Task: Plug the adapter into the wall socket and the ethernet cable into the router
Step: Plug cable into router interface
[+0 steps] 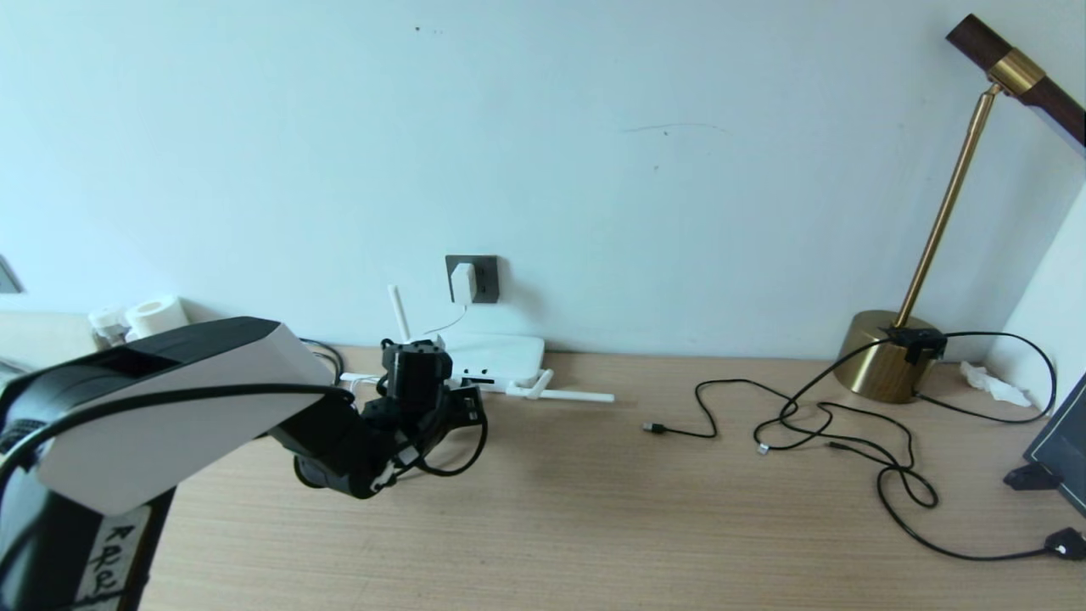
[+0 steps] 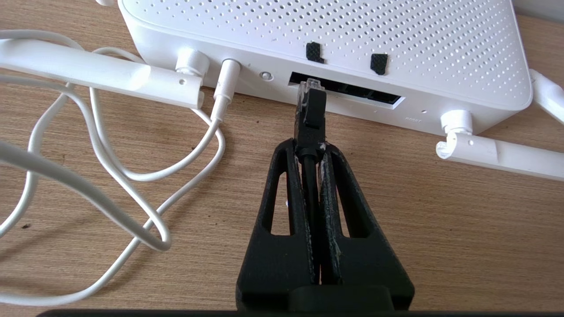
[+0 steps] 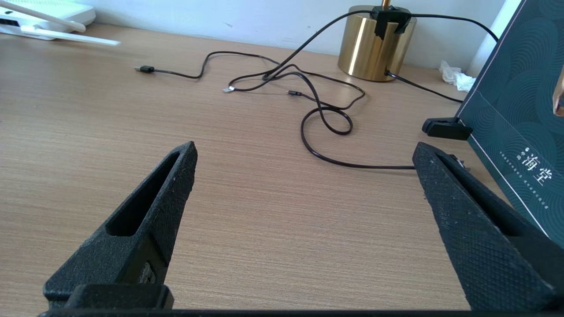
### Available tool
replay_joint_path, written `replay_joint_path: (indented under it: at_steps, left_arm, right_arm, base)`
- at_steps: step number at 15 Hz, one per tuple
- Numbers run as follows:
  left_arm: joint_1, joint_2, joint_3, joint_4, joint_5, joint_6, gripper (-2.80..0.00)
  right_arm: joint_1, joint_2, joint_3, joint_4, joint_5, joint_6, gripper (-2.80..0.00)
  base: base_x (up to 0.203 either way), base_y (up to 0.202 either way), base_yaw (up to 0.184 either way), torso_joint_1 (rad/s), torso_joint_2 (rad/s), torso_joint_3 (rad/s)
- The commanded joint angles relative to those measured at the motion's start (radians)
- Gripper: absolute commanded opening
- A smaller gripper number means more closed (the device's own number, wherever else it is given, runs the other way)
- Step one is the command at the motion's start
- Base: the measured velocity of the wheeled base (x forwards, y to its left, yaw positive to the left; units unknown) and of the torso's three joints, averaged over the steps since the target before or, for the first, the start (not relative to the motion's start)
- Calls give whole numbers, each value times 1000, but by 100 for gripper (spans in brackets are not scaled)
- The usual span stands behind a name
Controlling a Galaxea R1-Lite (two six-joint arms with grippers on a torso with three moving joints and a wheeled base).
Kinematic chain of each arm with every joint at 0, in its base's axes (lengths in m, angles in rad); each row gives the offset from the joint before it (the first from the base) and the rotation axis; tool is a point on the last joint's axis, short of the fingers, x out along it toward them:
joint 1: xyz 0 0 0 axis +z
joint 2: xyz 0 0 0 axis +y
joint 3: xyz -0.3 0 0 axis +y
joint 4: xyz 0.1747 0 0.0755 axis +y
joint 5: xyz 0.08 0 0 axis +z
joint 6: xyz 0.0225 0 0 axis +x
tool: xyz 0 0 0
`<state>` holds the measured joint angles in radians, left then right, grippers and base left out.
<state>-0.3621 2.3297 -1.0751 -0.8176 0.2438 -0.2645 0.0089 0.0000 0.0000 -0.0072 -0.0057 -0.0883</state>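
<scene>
Ethernet cable (image 2: 310, 114) work was seen first from the head view: the router (image 1: 501, 352) lay flat on the bench (image 1: 594, 509) against the wall, about 7 o'clock from the picture's centre, with one antenna upright and another lying along the bench. Directly above it, at 12 o'clock from the router, the adapter (image 1: 462, 283) sat plugged in the wall socket (image 1: 484, 278), its thin white cord dropping toward the router. The left gripper (image 1: 471, 403) reached in from 8 o'clock and stood just at the router's near edge. Thin black cords (image 1: 831, 433) sprawled at 3 o'clock, near a brass lamp base (image 1: 878, 361).

From the left wrist view, the left gripper (image 2: 310, 147) was clamped tight on the ethernet cable, just behind its plug. The clear plug tip was at the mouth of the leftmost slot of the router's (image 2: 330, 39) dark port row; whether it had gone in could not be told. A white cord (image 2: 132, 176) looped on the bench beside it, plugged in the router's edge.

From the right wrist view, the right gripper (image 3: 304, 152) hung over bare bench (image 3: 264, 220) with its fingers spread wide, holding nothing. Thin black cords (image 3: 326, 119) lay ahead of it, a dark printed box (image 3: 520, 105) stood at its side, and the router (image 3: 48, 15) was well apart in the far corner.
</scene>
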Motion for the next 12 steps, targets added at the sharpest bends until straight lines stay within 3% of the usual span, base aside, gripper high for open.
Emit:
replay_joint_path:
  at_steps: [1,12]
  left_arm:
    - [2,8,-3,-5,2,-2,-280]
    - [11,13,-22,-8,2,-2,-280]
  right_arm:
    - [0,2,4,-1,0,-1,0]
    - [0,2,3,-1,0,-1,0]
  base:
    - [0,0,0,0,0,0]
    - [0,0,0,0,0,0]
